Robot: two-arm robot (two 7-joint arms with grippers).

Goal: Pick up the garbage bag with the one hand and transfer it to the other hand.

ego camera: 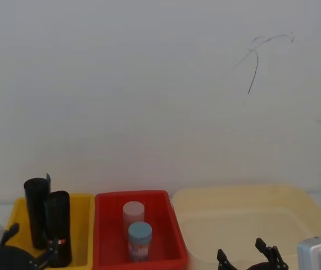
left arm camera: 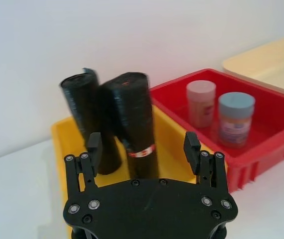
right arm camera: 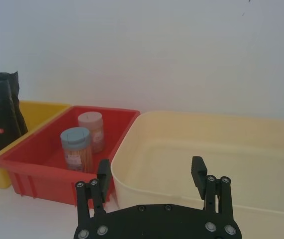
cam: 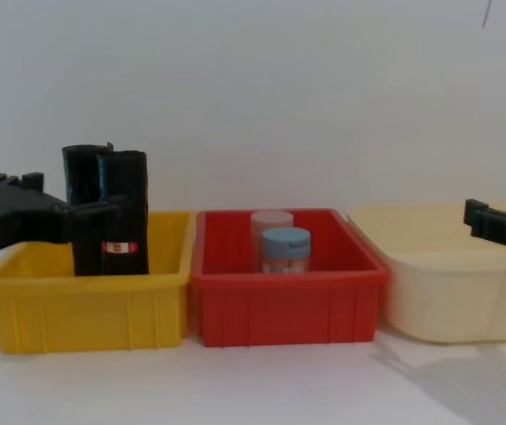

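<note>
left gripper [left arm camera: 142, 142] open at bag [left arm camera: 132, 114] in yellow bin [cam: 84, 310]
fingers spread, contact unclear; bag upright beside plain roll [left arm camera: 82, 114]; right gripper [right arm camera: 150, 167] open by cream tub [right arm camera: 206, 139].

I see my left gripper [left arm camera: 142, 143], jaws spread wide. Between them the red-banded garbage bag [left arm camera: 132, 107] stands upright in a yellow bin [left arm camera: 64, 139], a plain black roll [left arm camera: 79, 102] just beside it.

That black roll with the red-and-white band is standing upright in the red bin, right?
Not quite. The garbage bag with the red-and-white band is standing upright in the yellow bin, not the red bin beside it. The chest view shows this.
</note>
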